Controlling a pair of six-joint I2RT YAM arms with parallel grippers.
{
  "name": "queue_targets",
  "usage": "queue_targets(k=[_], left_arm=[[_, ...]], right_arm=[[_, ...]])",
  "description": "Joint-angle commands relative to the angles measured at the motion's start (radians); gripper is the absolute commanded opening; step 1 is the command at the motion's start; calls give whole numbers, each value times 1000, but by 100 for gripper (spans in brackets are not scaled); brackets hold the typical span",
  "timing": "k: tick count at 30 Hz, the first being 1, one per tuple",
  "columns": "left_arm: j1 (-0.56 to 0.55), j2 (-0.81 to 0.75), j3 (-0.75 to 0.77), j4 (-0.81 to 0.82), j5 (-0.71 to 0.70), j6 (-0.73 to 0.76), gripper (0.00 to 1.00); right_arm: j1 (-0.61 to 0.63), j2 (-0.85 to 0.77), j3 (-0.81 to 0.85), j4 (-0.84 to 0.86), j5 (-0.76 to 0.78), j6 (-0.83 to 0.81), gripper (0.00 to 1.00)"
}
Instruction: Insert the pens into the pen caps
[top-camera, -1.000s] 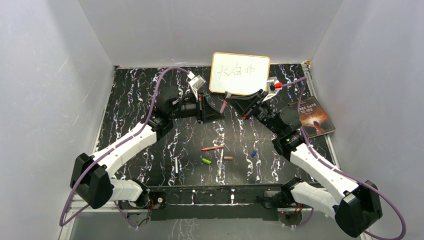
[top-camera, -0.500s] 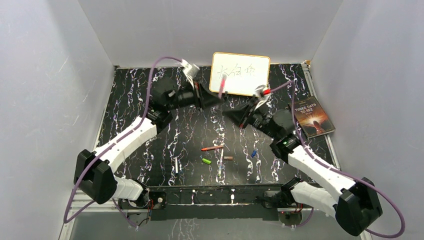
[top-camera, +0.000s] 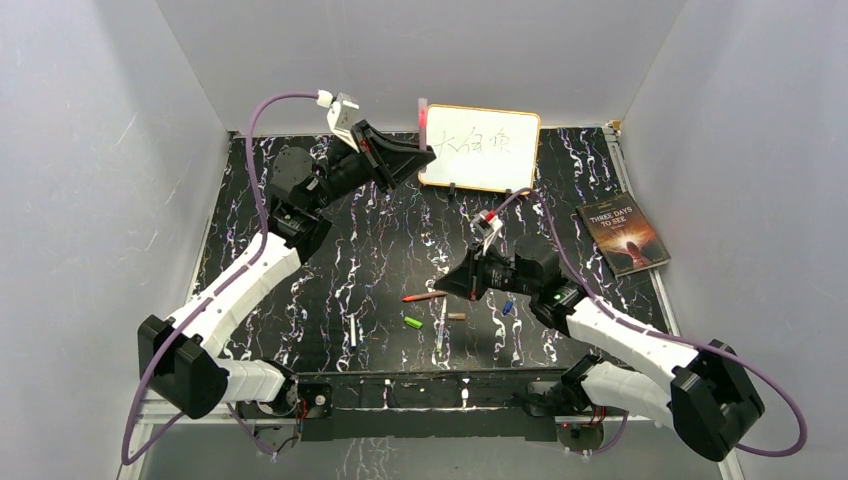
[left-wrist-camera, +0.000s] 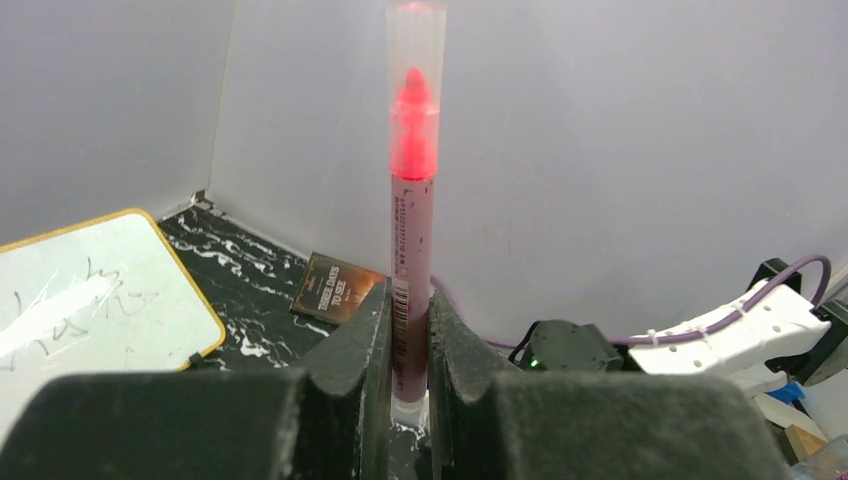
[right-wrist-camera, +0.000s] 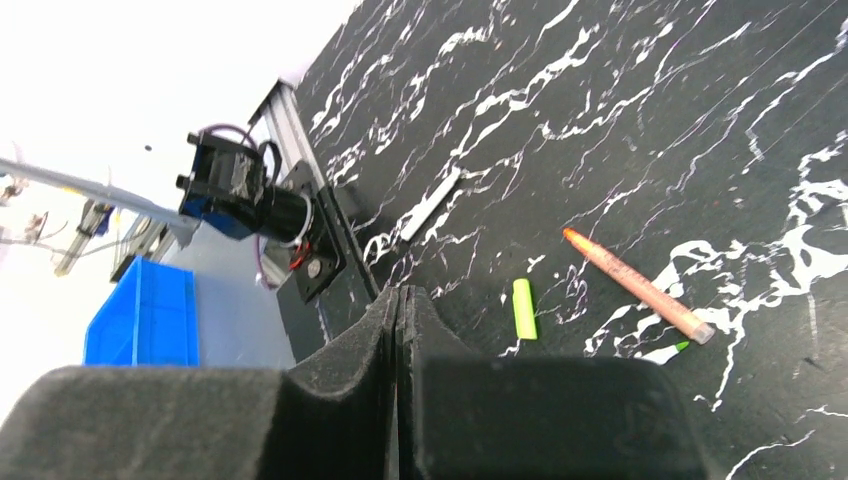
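In the top external view, the left arm is lifted high and stretched toward the far side of the worktop (top-camera: 300, 300). Its left end effector (top-camera: 420, 152) sits just in front of the upper left corner of the whiteboard (top-camera: 480, 147) and clamps a mauve pen (top-camera: 423, 113) that stands upright. The right arm lies low, its forearm reaching left across the worktop. The right end effector (top-camera: 447, 288) hangs pressed together just beside the orange pen (top-camera: 425, 297). A green cap (top-camera: 413, 322), a brown cap (top-camera: 457, 316), a blue cap (top-camera: 508, 307) and a white pen (top-camera: 352, 332) lie near the front edge. A book (top-camera: 622, 235) rests at the right.

The left wrist view shows the fingers (left-wrist-camera: 365, 330) squeezing the lower barrel of the mauve pen (left-wrist-camera: 412, 230). A translucent sleeve covers its red tip.

In the right wrist view, the right end effector (right-wrist-camera: 398, 300) has its jaws pressed flat together with nothing between them. It tilts down over the worktop (right-wrist-camera: 620, 120), where the green cap (right-wrist-camera: 522, 308), the orange pen (right-wrist-camera: 637, 285) and the white pen (right-wrist-camera: 430, 203) lie apart.
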Motion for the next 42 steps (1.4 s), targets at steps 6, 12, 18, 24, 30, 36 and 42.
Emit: queue_targets(k=[6,12,18,24,30,36,42], left_arm=[[-2,50,-22,-378,-186,154,0],[1,230,-11,-742,-507,257,0],[89,353,75,-1063,-613,330,0],[164,366,51,-1146,-787,337,0],[223,458,45,-1245,-862,355,0],[262,426,-12,-1222,-783,383,0],[312,416,-45,-1182,-637,393,8]], right_arm=[[2,-183,116,-227,566,-21,0],[1,-219,172,-315,697,-59,5],[0,-182,149,-307,640,-33,5],[1,-159,123,-259,590,-12,5],[1,-123,127,-223,560,-18,5],[-2,-83,144,-198,531,-36,5],[-2,-86,126,-172,506,-45,8]])
